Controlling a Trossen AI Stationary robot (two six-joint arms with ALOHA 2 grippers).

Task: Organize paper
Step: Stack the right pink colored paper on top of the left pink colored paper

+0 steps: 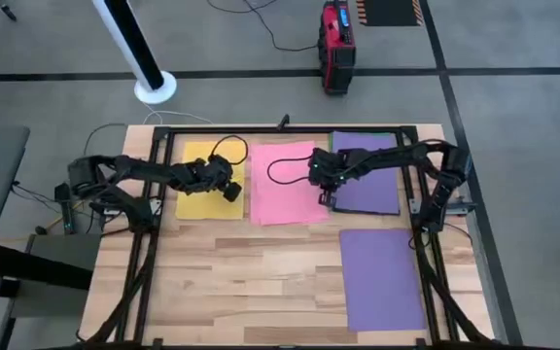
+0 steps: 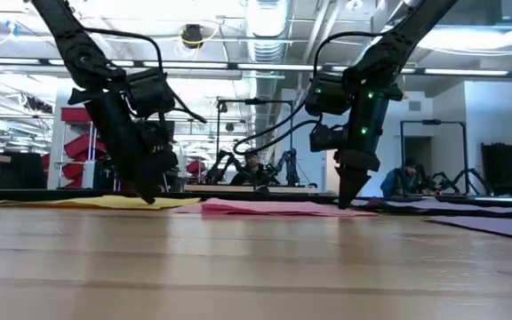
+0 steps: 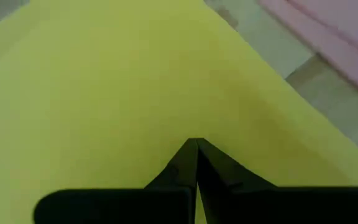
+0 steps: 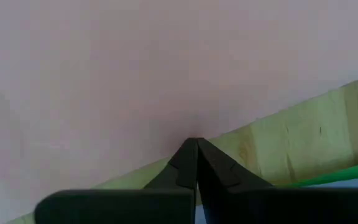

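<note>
Four piles: yellow paper (image 1: 202,181), pink paper (image 1: 282,183), a purple sheet (image 1: 369,185) over green, another purple sheet (image 1: 381,277) set apart.
Left gripper (image 3: 196,144): jaws closed, tips pressing the yellow sheet directly beneath, gripping nothing.
Right gripper (image 4: 196,144): closed, empty, tips at the pink sheet's edge.
Progress: colours partly grouped; purple unmerged.

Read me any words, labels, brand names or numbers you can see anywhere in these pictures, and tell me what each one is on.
No text can be read in any view.
Red case on the floor beyond the table: it carries a pale marking, too small and blurred to read.
Yellow paper, pink paper and purple paper: plain, no print.
Left gripper and right gripper: no labels visible.
</note>
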